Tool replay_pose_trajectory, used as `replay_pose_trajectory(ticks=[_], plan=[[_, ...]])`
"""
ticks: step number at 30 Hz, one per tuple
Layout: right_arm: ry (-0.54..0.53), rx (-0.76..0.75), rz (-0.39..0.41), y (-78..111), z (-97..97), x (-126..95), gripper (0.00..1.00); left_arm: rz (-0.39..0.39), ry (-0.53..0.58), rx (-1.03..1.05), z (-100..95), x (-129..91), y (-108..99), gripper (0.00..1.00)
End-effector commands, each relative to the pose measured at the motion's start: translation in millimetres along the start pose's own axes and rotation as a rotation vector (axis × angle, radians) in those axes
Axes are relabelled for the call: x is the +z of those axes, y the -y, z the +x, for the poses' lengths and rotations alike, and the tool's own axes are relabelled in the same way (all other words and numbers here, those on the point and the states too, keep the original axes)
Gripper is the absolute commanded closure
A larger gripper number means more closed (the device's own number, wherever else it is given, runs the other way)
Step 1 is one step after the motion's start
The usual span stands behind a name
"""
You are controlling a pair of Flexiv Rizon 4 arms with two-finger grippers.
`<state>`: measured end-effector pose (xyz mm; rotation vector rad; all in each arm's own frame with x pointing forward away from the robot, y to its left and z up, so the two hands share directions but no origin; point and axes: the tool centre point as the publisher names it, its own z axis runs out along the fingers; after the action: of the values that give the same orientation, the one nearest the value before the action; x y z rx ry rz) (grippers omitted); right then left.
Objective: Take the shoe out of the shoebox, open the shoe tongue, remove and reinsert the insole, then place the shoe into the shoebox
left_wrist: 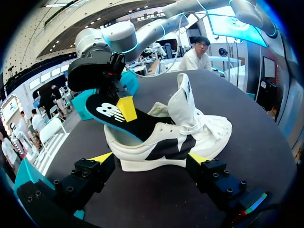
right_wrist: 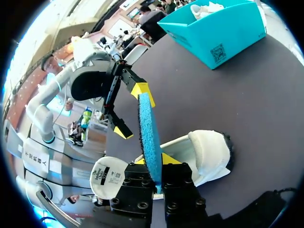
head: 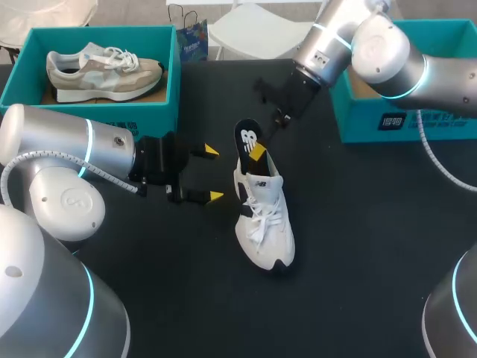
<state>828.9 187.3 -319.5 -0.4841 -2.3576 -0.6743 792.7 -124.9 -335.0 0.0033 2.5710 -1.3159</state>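
Note:
A white shoe (head: 264, 220) lies on the black table, toe toward me. Its insole (head: 248, 140), black on top with a white logo, sticks up out of the heel opening. My right gripper (head: 258, 153) is shut on the insole's edge. The right wrist view shows the insole's blue underside (right_wrist: 149, 133) pinched between that gripper's (right_wrist: 155, 162) yellow tips, with the shoe (right_wrist: 206, 152) below. My left gripper (head: 212, 174) stands open just left of the shoe's heel. In the left wrist view the shoe (left_wrist: 166, 140) lies ahead of the open gripper (left_wrist: 151, 159), not touched, and the tongue (left_wrist: 183, 99) stands upright.
A teal shoebox (head: 160, 112) at the back left holds a second beige and white shoe (head: 100, 71). Another teal box (head: 402, 119) stands at the back right under my right arm. A small dark bag (head: 190, 37) stands behind the table's far edge.

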Motion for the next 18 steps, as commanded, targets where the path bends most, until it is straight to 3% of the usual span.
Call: replay_pose_trajectory(ticks=[1, 17, 18], plan=[[-0.019, 0.006, 0.009, 4.1, -5.9, 7.2, 0.70, -0.004, -0.003, 0.000, -0.9, 1.0, 0.7, 0.00], [-0.018, 0.040, 0.067, 29.8, -4.2, 28.1, 0.77, -0.004, -0.003, 0.000, -0.9, 1.0, 0.7, 0.00], [-0.020, 0.043, 0.068, 30.0, -4.3, 28.5, 0.85, -0.004, -0.003, 0.000, -0.9, 1.0, 0.7, 0.00]])
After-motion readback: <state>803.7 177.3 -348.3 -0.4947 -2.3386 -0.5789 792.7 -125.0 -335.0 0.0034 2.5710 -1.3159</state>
